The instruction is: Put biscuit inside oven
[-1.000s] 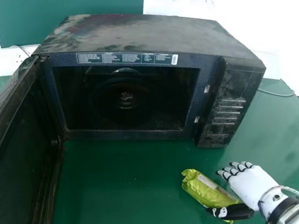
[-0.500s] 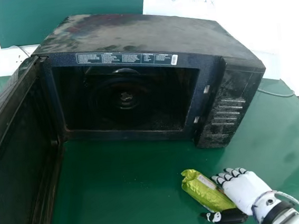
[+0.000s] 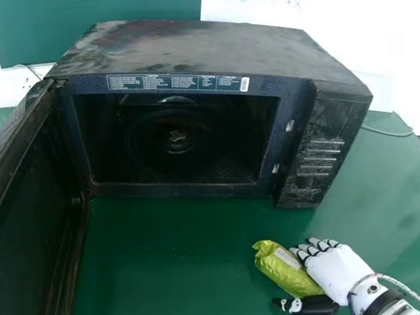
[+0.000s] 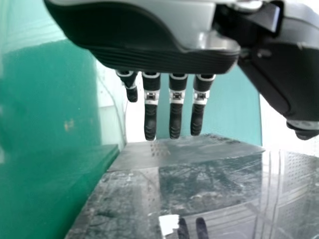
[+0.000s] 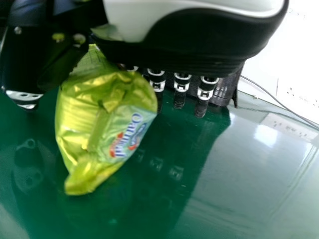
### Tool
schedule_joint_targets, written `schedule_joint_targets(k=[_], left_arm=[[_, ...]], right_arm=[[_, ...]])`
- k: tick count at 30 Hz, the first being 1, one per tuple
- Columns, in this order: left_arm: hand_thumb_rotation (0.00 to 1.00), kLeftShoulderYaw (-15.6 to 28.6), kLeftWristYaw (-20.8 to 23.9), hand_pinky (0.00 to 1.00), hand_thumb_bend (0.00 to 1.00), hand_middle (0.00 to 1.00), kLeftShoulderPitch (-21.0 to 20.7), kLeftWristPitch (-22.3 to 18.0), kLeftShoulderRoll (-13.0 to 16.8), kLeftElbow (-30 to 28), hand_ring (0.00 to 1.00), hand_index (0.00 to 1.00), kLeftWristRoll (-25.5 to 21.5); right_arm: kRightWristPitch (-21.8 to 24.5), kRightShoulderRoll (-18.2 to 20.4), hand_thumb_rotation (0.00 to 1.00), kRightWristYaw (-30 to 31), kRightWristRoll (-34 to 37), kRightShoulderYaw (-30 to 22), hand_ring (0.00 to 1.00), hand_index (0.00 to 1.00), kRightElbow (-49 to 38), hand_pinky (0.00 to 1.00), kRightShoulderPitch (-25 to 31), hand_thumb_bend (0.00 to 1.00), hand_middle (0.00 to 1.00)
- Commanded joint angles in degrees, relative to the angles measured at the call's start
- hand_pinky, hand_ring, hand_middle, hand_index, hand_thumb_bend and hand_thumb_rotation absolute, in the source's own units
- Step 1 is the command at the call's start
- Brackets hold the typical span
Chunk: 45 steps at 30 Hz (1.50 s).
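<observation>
Beyond my right hand (image 3: 338,270)'s wide fingers stands one oven (image 3: 199,43), beside them one packet (image 3: 278,265); my left hand (image 4: 150,115)'s fingers spread wide.

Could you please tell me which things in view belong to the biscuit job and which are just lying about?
Part of the job:
- green biscuit packet
- black oven, its door open
- right hand, at the packet

Just about:
- white socket box
- cable beside the oven
- white panel with handwriting
- left hand, apparently idle

The yellow-green biscuit packet (image 3: 279,267) lies slantwise before the open, black oven (image 3: 199,47).
</observation>
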Motion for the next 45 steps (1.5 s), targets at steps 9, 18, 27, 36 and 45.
schedule_joint_targets(k=[9, 18, 27, 36, 45], left_arm=[[0.64, 0.12, 7.49, 0.73, 0.88, 0.81, 1.18, -0.12, -2.77, -3.44, 0.75, 0.82, 1.8], [0.62, 0.74, 12.46, 0.73, 0.89, 0.81, 0.87, 6.27, -3.07, -5.67, 0.75, 0.81, 0.37], [0.67, 0.76, 13.54, 0.73, 0.89, 0.82, 1.19, 7.38, -3.7, -7.13, 0.75, 0.82, -0.65], [0.61, 0.8, 12.72, 0.77, 0.91, 0.82, 1.33, 6.92, -4.09, -7.52, 0.77, 0.83, -1.0], [0.61, 0.83, 12.59, 0.77, 0.91, 0.82, 1.48, 7.07, -4.07, -7.9, 0.77, 0.82, -1.16]], right_arm=[[-0.05, -1.1, 0.01, -1.63, 0.79, 0.04, 0.64, 0.71, 1.1, 0.48, 1.18, 0.85, 0.73], [0.51, -1.64, 0.0, -1.86, 1.81, -0.04, 0.45, 0.35, 0.78, 0.41, 1.6, 0.47, 0.5], [0.19, -4.16, 0.0, -1.09, 0.62, -1.17, 0.47, 0.31, 0.42, 0.4, 2.75, 0.47, 0.49], [-0.18, -5.2, 0.0, -2.77, -2.48, -1.19, 0.46, 0.31, 0.1, 0.41, 3.72, 0.47, 0.49], [-0.02, -4.69, 0.0, -2.49, -2.57, -0.55, 0.47, 0.31, 0.39, 0.4, 3.49, 0.47, 0.49]])
